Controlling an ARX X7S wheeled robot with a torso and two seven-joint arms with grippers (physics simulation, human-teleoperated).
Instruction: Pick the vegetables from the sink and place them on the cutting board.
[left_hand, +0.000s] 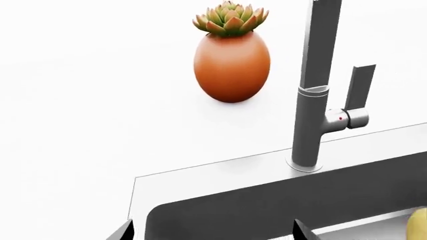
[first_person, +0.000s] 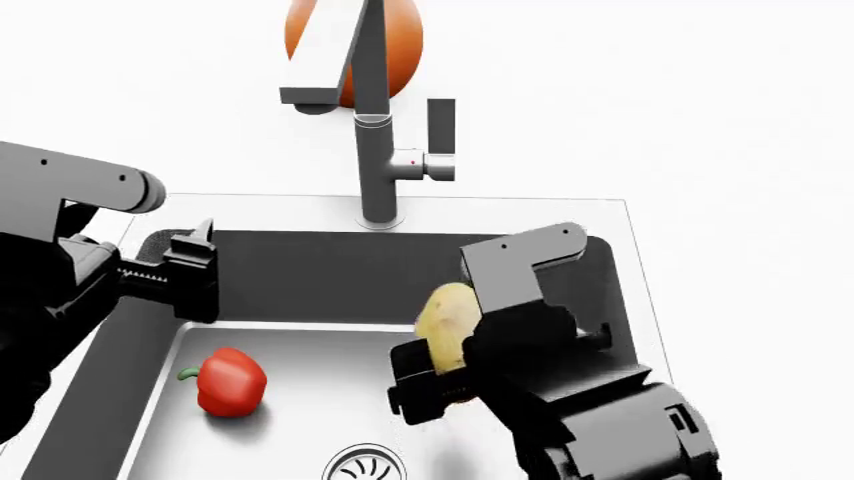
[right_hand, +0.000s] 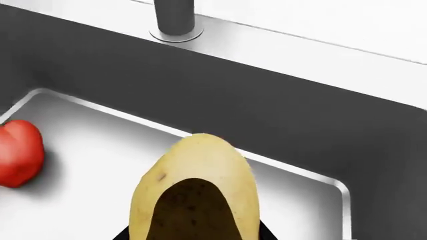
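The potato (first_person: 447, 320) is yellow-brown and oval. My right gripper (first_person: 441, 375) is shut on it and holds it above the sink (first_person: 387, 262) at the right side; it shows at the bottom middle of the right wrist view (right_hand: 193, 190). The red bell pepper (first_person: 230, 382) with a green stem lies on the sink floor at the left, and shows in the right wrist view (right_hand: 19, 152). My left gripper (first_person: 200, 270) is open and empty over the sink's back left corner; only its fingertips (left_hand: 303, 231) show in the left wrist view. The cutting board is out of view.
A tall steel faucet (first_person: 378, 150) with a side handle (first_person: 441, 140) stands behind the sink. An orange-red round pot (left_hand: 231, 65) with a green succulent sits on the white counter behind it. The drain (first_person: 367, 465) is at the sink's front.
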